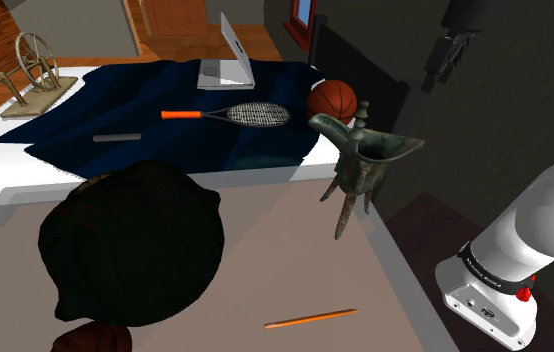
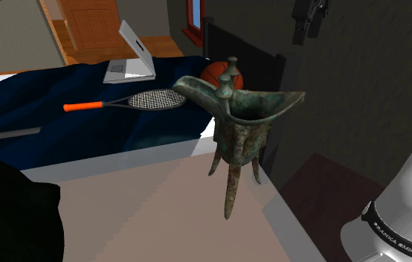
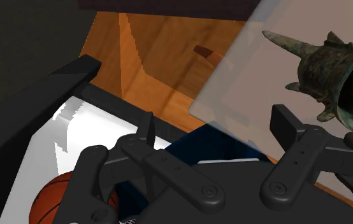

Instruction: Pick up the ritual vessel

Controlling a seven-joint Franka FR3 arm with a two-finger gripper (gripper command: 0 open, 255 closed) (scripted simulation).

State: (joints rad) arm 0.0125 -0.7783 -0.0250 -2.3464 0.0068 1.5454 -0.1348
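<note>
Gripper [image 3: 215, 127] hangs high, and I see its fingers spread with nothing between them. The greenish ritual vessel [image 1: 351, 160] stands upright on the grey table [image 1: 265, 270], well apart.

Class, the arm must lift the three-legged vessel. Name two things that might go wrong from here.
One: the vessel stands on thin legs near the edge of the table, so a sideways knock might tip it off. Two: the open gripper hangs high with the vessel off to one side of it; closing uncentred might catch only the flared rim.
</note>
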